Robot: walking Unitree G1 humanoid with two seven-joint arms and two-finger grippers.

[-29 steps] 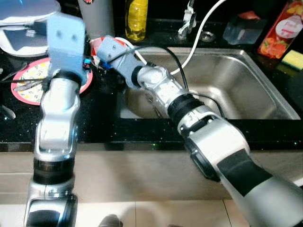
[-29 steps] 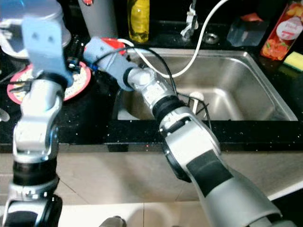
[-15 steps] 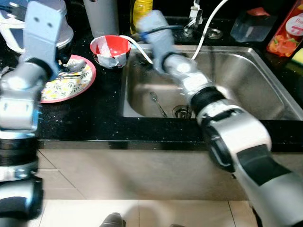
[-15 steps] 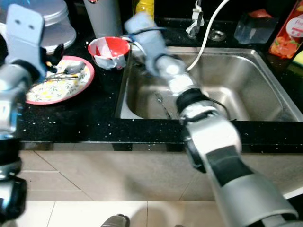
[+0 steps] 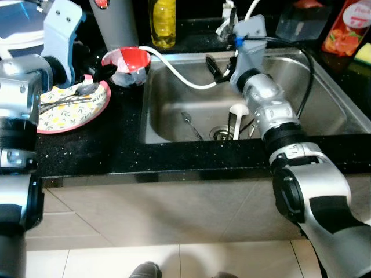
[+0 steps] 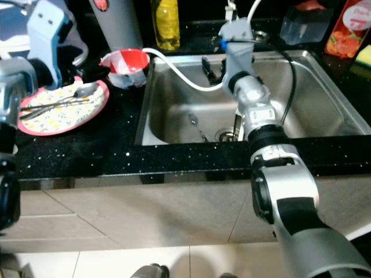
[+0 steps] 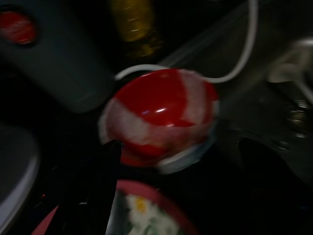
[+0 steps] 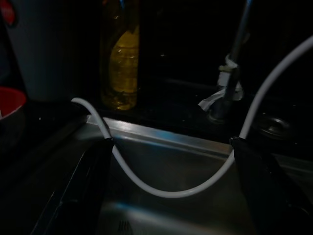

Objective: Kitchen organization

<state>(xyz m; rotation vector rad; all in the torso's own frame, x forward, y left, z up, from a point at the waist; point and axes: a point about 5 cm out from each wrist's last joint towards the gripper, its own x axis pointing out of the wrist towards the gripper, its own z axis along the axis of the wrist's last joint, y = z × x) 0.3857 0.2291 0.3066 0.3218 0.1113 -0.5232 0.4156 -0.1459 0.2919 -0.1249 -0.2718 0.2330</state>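
Black speckled counter [image 5: 116,156] runs across the front, w/ a steel sink [image 5: 324,110] set into it. The right arm reaches over the sink; right gripper [image 5: 215,68] hangs above the basin near its back-left part, fingers [image 8: 83,196] spread apart w/ nothing between them. Wrist view looks past them at the back rim of the sink.

Left arm is raised over the counter to the left of the sink. Left gripper [image 5: 104,68] sits just beside the red bowl [image 5: 126,65], fingers apart; whether it touches the bowl can't be told. Wrist view is blurred but shows the bowl [image 7: 161,117] straight ahead between the 2 dark fingers [image 7: 100,196].

Grey cylinder container [image 5: 115,26] stands behind the bowl. A floral plate w/ red rim [image 5: 69,107] lies on the counter left of the sink, just in front of the bowl, w/ utensils [image 5: 72,95] lying on it.

A white hose [image 5: 179,75] curves from the bowl's edge over the sink and up toward the tap [image 5: 227,17]. Yellow bottle [image 5: 164,23] stands at the back behind the sink's left corner. Red carton [image 5: 343,26] and a yellow sponge [image 5: 364,53] sit at far right.

In the basin: a spoon [image 5: 191,124] lying near the drain [image 5: 220,134], and a white utensil [image 5: 236,116] just beside the drain.
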